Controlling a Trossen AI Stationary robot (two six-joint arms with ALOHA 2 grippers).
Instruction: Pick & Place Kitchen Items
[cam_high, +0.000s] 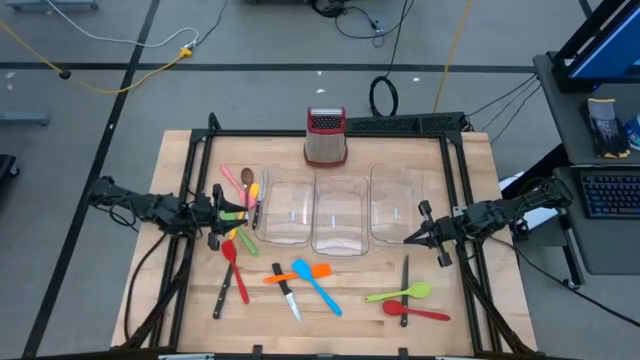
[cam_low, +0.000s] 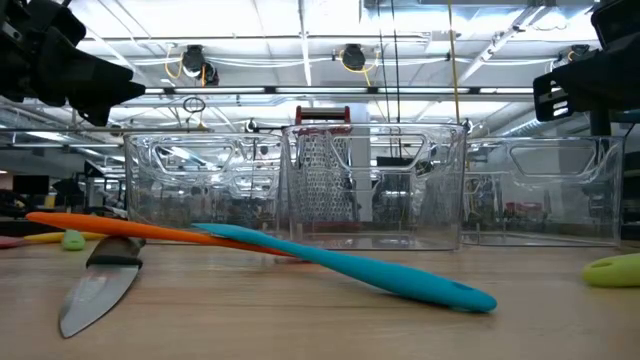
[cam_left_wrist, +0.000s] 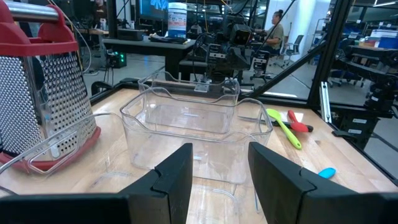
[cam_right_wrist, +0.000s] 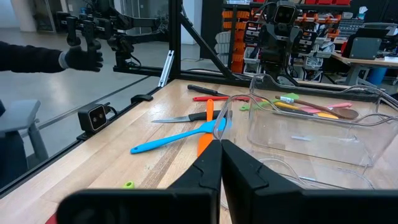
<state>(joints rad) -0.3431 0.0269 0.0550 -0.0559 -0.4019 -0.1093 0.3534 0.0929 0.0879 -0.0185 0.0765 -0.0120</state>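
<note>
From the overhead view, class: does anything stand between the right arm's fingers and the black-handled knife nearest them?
Nothing visible does. The right gripper, fingers shut, hovers beside the right bin; the knife lies just toward the table's near edge, with only bare wood between.

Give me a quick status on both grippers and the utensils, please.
Left gripper open and empty, facing the clear bins. Right gripper shut, empty. Utensils on the table, bins empty. Nothing in the way.
</note>
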